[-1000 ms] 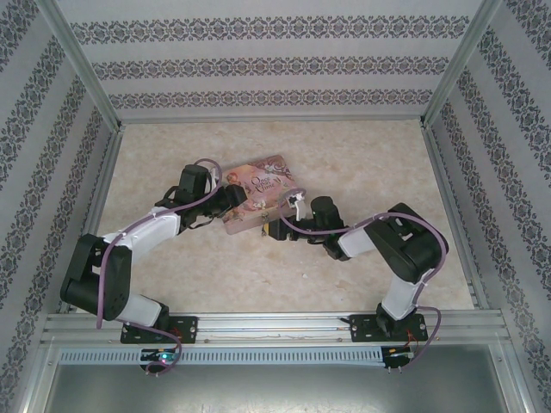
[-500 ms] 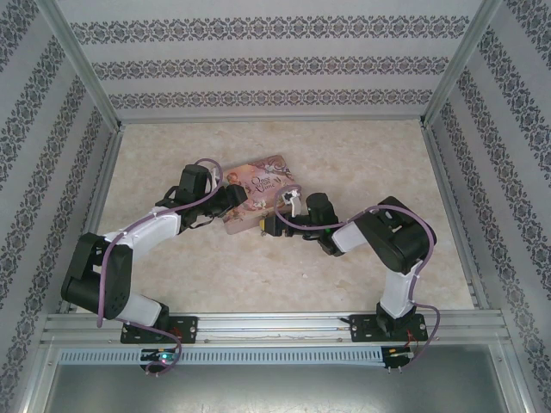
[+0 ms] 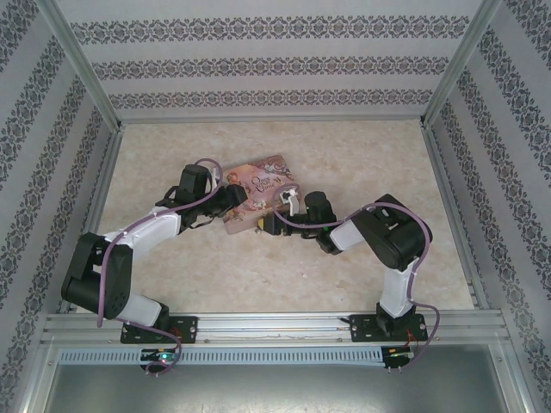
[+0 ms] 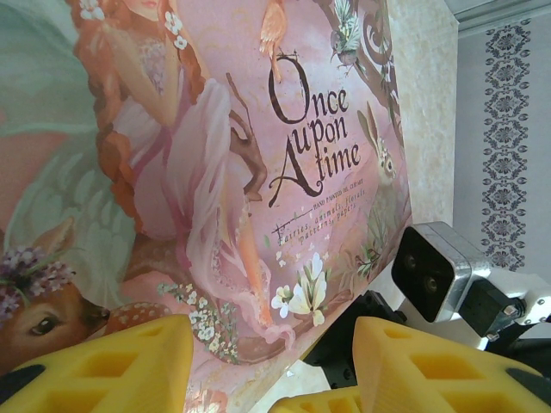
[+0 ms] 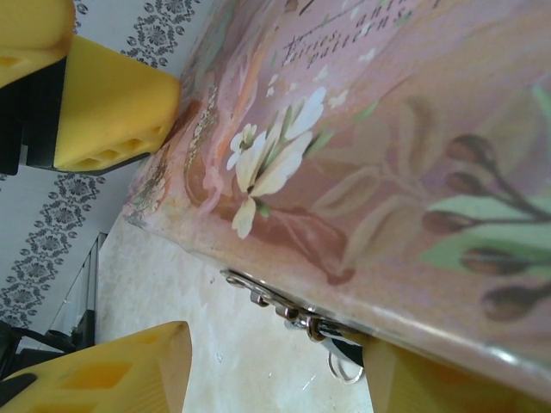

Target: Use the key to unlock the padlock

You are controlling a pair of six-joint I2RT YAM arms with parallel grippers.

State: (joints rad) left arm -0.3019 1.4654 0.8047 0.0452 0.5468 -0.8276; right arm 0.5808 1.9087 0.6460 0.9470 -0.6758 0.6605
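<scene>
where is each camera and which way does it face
Top external: overhead behind the bases, looking down on the pink illustrated tin box; left arm and right arm show.
Left wrist: on the left arm, facing the lid; left gripper at bottom.
Right wrist: low at the tin's near edge; right gripper at bottom.
Shared: both wrist views show the tin's white flowers.

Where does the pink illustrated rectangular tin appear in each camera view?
Top external: the pink illustrated tin lies near the picture's centre.
Left wrist: left and middle, lid facing the camera.
Right wrist: upper right, lid and side wall.
Shared landmark: the white flower cluster near the lid's edge, in both wrist views.
</scene>
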